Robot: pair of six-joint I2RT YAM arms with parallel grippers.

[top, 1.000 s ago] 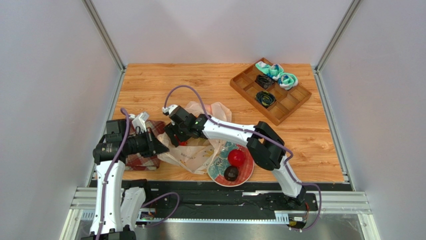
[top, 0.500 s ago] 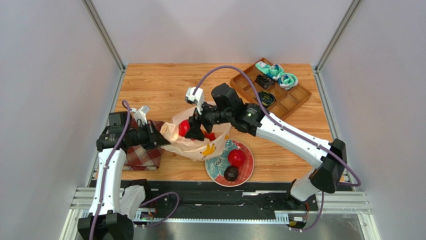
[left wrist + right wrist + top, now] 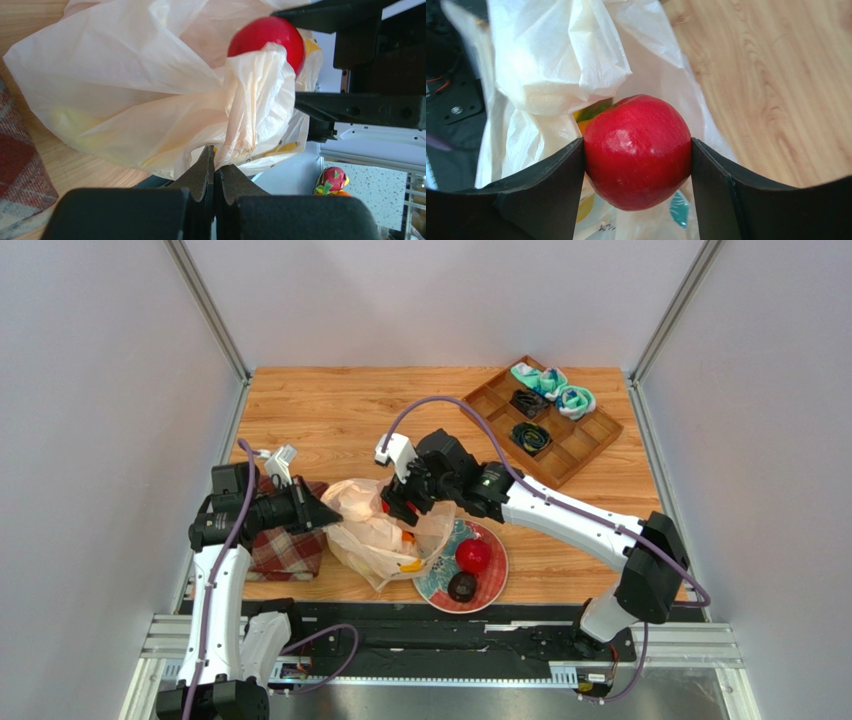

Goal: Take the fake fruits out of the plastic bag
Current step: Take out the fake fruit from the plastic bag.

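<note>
The cream-white plastic bag lies crumpled left of the plate, and my left gripper is shut on a fold of its edge. My right gripper hovers over the bag's right side, shut on a glossy red round fruit squeezed between both fingers. That same fruit shows above the bag in the left wrist view. Yellow and green fruit peeks out from inside the bag. A second red round fruit and a dark round one sit on the teal-and-red plate.
A red plaid cloth lies under my left arm at the table's left edge. A wooden divided tray holding teal cloths and dark cables stands at the back right. Bare wood stretches behind the bag.
My right gripper came up out of the bag with the red fruit and has shifted right, toward the plate. The left gripper kept its hold on the bag, which has sagged lower.
</note>
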